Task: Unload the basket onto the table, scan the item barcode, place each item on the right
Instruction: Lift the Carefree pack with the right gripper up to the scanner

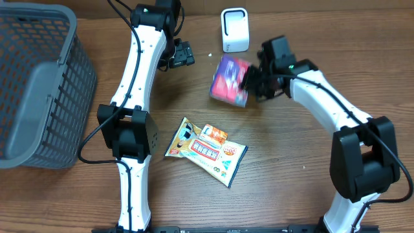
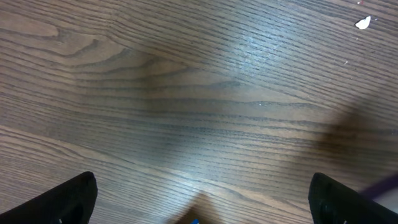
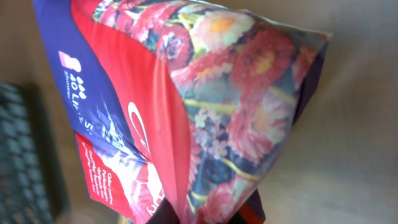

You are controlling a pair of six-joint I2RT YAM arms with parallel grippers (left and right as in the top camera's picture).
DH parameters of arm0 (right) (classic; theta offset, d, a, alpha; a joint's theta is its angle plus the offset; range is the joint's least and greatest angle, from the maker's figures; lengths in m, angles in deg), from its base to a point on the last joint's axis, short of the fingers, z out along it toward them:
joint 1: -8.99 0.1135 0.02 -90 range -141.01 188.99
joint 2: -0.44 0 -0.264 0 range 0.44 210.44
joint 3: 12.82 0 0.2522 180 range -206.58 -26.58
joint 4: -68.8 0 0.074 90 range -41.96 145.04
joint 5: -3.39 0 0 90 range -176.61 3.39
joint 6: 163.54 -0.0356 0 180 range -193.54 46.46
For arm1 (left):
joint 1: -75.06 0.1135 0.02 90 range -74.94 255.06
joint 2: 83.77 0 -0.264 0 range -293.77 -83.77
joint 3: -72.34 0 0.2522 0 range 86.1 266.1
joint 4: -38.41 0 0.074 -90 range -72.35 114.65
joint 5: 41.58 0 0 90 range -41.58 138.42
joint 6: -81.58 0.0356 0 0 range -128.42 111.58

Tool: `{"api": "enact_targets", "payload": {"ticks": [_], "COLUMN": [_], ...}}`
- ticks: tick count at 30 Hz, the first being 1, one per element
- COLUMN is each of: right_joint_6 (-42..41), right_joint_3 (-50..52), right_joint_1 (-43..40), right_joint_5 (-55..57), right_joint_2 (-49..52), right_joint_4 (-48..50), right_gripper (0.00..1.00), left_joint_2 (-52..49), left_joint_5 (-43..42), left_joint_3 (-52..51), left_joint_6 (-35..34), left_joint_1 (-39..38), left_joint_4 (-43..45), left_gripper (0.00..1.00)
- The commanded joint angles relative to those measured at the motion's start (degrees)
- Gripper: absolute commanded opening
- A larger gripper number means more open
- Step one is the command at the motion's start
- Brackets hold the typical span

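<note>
A floral red, blue and purple pouch hangs just above the table, below the white barcode scanner. My right gripper is shut on the pouch's right edge. In the right wrist view the pouch fills the frame, pinched at the bottom by the right gripper. My left gripper hovers to the left of the scanner. It stands wide open over bare wood, with nothing between the jaws of the left gripper. No barcode shows on the pouch's visible faces.
A flat yellow and orange snack packet lies in the middle of the table. A grey plastic basket stands at the far left. A small white scrap lies on the wood.
</note>
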Motion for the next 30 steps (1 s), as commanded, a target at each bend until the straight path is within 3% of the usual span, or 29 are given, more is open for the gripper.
{"api": "enact_targets", "payload": {"ticks": [1, 8, 13, 21, 30], "right_joint_6": [0.3, -9.3, -16.4, -22.8, -22.8], "right_joint_3": [-3.9, -3.9, -3.9, -3.9, -3.9], "right_joint_1": [-1.9, -2.5, -2.3, -2.4, -2.1], "right_joint_5": [-0.6, 4.0, 12.5, 12.8, 13.2], "right_joint_2": [-0.5, -0.3, 0.7, 7.8, 9.2], "right_joint_4": [5.4, 23.7, 29.7, 41.9, 42.6], "right_gripper": [0.04, 0.04, 0.04, 0.04, 0.04], "left_joint_2": [-0.4, -0.4, -0.4, -0.4, -0.4], "left_joint_5": [0.2, 0.2, 0.2, 0.2, 0.2], "left_joint_3": [-0.3, -0.3, -0.3, -0.3, -0.3], "left_joint_6": [-0.6, -0.6, -0.6, -0.6, -0.6], "left_joint_1": [0.2, 0.2, 0.2, 0.2, 0.2], "left_joint_4": [0.0, 0.0, 0.0, 0.0, 0.0], "left_gripper": [1.0, 1.0, 1.0, 1.0, 1.0]}}
